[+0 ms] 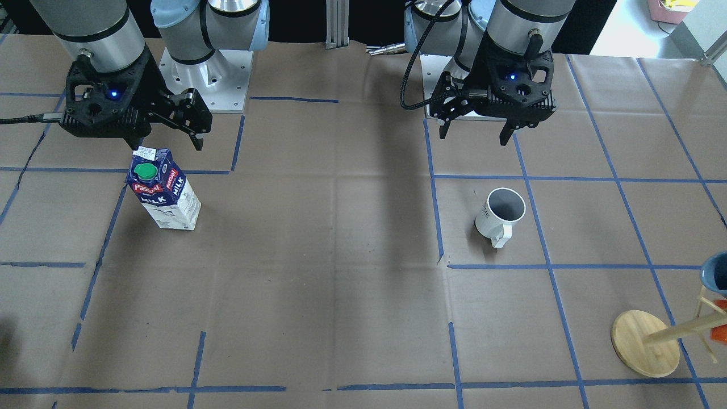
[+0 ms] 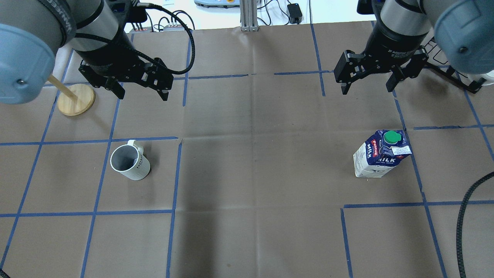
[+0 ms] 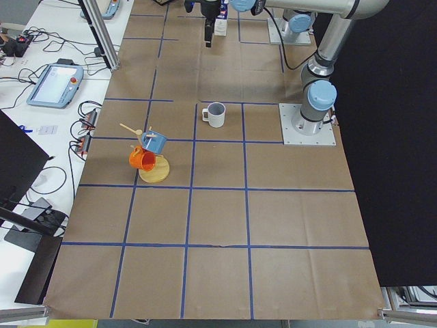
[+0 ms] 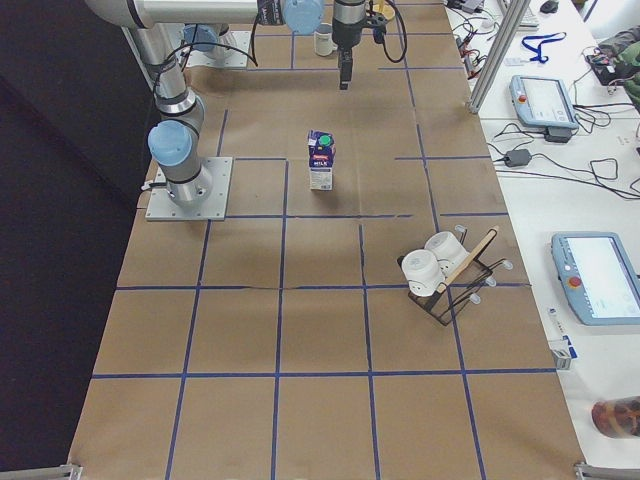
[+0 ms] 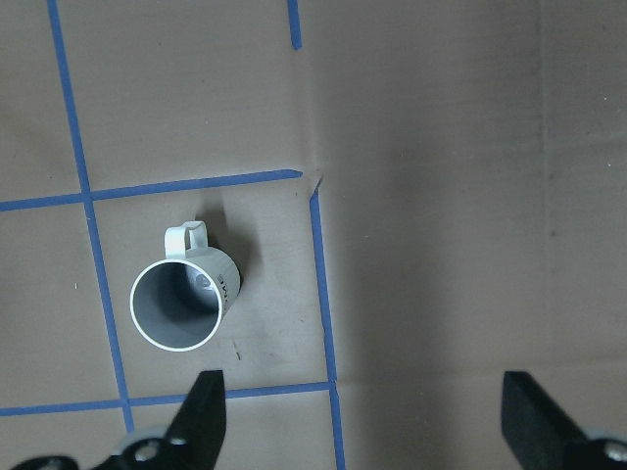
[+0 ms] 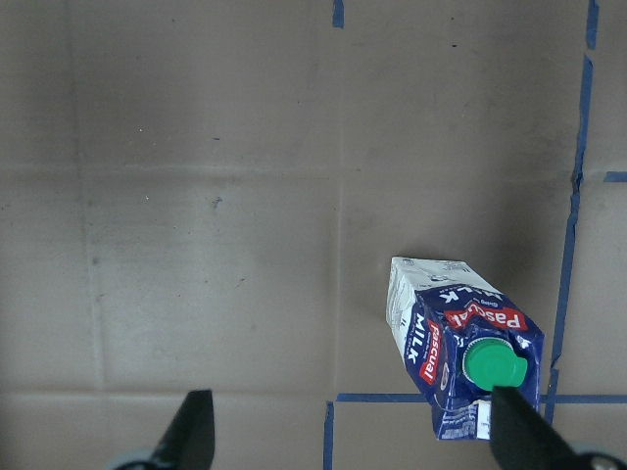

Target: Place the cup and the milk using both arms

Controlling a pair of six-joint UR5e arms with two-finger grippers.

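Approach step; nothing gripped. My left hand (image 2: 142,92) spread, high above upright white mug (image 2: 129,164) on counter (image 2: 254,154). My right hand (image 2: 366,87) spread, high above upright Pascual milk carton (image 2: 380,158). Next, likely: centre each, descend, close.

This is a robotics lab. The left arm (image 3: 321,65) and the right arm (image 4: 172,100) are each bolted through a metal base plate (image 3: 321,137) onto a long tabletop (image 3: 218,225), which is covered in brown paper and marked into squares with blue tape (image 2: 131,212). White benches (image 3: 34,116) run along the side opposite the arms and carry teach pendants (image 4: 545,95) with screens, loose cables (image 4: 590,165) and small electronics. An aluminium profile post (image 2: 247,15) stands at the tabletop's edge, and a black backdrop (image 3: 403,137) closes off the side behind the arms.
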